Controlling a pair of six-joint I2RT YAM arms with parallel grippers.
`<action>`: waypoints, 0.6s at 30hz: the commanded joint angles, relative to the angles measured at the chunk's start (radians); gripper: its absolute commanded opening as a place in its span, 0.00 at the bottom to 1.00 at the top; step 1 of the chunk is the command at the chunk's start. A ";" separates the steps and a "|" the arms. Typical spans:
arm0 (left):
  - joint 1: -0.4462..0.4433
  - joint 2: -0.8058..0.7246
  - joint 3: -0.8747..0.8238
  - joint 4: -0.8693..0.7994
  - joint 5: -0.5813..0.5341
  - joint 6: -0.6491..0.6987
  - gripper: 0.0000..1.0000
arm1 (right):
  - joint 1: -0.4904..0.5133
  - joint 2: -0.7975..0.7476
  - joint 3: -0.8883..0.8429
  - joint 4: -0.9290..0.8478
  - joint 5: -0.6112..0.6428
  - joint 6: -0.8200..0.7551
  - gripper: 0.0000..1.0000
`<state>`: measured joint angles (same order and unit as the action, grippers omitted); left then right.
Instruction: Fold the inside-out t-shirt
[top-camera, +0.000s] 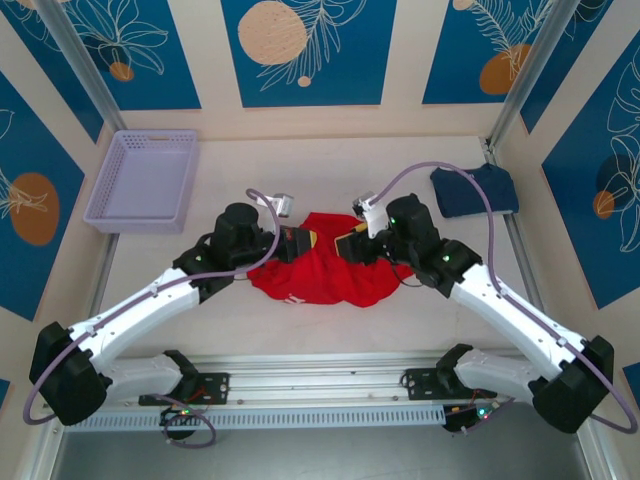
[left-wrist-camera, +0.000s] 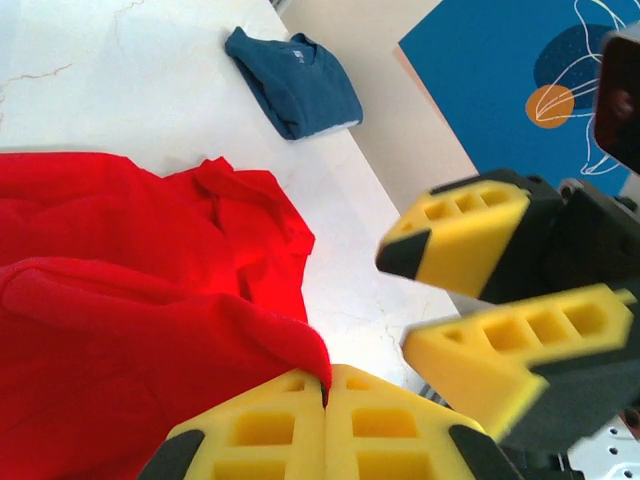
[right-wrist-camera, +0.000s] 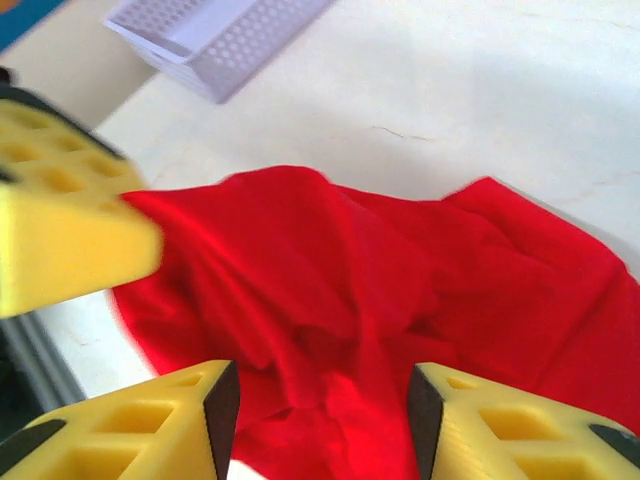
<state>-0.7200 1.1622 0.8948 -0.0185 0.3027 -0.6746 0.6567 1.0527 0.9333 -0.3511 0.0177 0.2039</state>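
Left wrist view: the left fingers (left-wrist-camera: 300, 425) are pinched shut on an edge of the red t-shirt (left-wrist-camera: 130, 330), which lies crumpled on the table (left-wrist-camera: 130, 80). The right fingers (right-wrist-camera: 450, 415) are partly open over it, holding nothing.

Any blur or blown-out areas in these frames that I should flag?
Top view: evenly lit and sharp, the red t-shirt clear. Left wrist view: the table is washed out to near white; the left gripper pinching the t-shirt is crisp, the right gripper slightly soft. Right wrist view: softest, with a left finger smeared and the basket fuzzy.
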 joint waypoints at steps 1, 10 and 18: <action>0.007 -0.016 0.022 -0.003 0.000 -0.001 0.00 | 0.012 -0.020 -0.069 0.074 -0.110 -0.029 0.47; 0.007 -0.045 0.016 -0.019 0.003 0.004 0.00 | 0.011 0.080 -0.128 0.212 -0.177 -0.026 0.46; 0.008 -0.060 0.008 -0.040 -0.027 0.017 0.00 | 0.009 0.139 -0.061 0.173 -0.180 -0.049 0.04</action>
<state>-0.7200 1.1328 0.8948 -0.0475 0.2981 -0.6739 0.6640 1.2037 0.8196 -0.1642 -0.1497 0.1711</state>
